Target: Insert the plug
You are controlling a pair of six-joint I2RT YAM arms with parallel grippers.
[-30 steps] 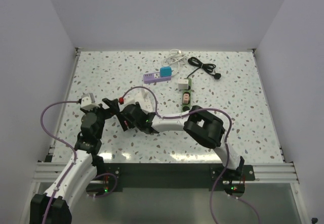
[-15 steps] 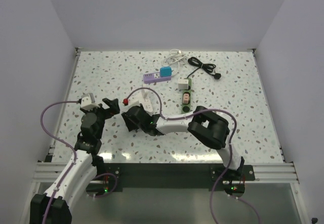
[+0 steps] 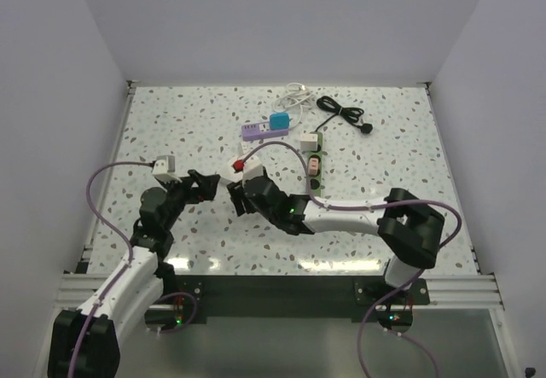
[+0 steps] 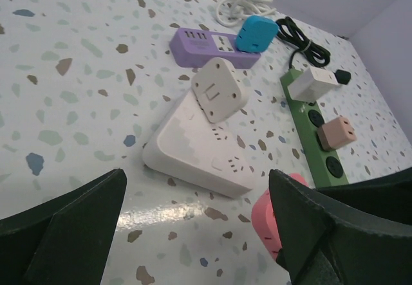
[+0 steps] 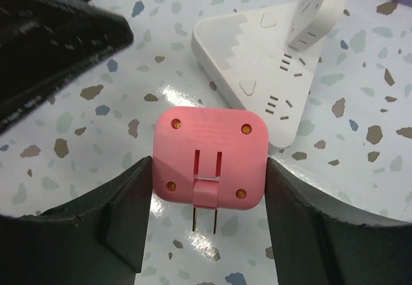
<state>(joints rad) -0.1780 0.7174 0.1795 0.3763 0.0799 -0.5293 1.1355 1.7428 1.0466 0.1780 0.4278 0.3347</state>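
Two claws: right claw (image 5: 207,193) clamps pink plug (image 5: 209,151); left claw (image 4: 196,215) gapes; white strip (image 4: 193,148) obscured overhead.

White arms (image 3: 128,280), black joints (image 3: 411,233), purple cables (image 3: 89,203)

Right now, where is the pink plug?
The pink plug is clamped in the right gripper, beside the white power strip, left of the green power strip near the middle of the top view.
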